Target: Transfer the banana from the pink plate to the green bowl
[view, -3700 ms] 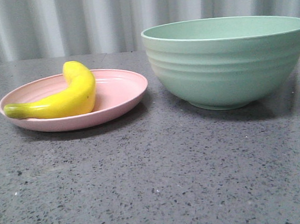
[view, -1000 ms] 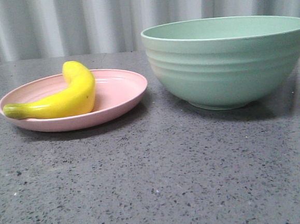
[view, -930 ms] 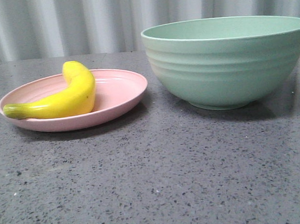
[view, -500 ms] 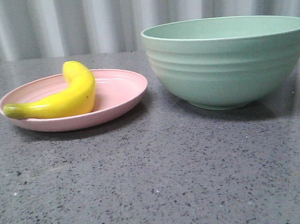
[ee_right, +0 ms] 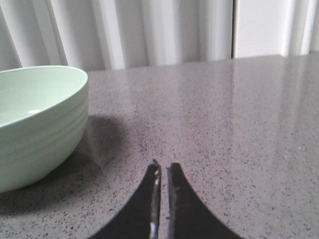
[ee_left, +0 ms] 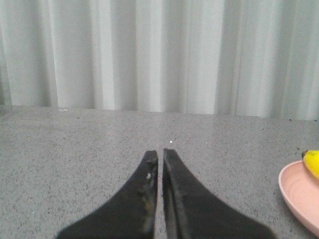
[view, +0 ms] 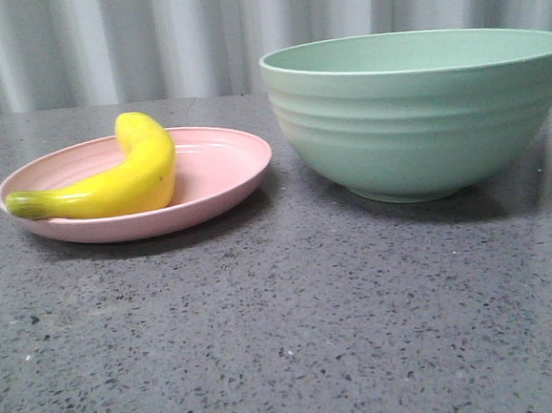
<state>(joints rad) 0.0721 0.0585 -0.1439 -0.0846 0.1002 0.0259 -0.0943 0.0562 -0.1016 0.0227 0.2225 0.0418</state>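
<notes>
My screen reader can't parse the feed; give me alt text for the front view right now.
A yellow banana lies on a pink plate at the left of a dark speckled table, green stem end toward the left rim. A taller green bowl stands to the right, apart from the plate. No gripper is in this view.

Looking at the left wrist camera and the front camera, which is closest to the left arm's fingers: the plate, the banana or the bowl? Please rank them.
1. Pink plate: nearest, just to the right of the left fingers.
2. Banana: lying on that plate, slightly farther.
3. Green bowl: farthest, beyond the plate on the table's right side.
</notes>
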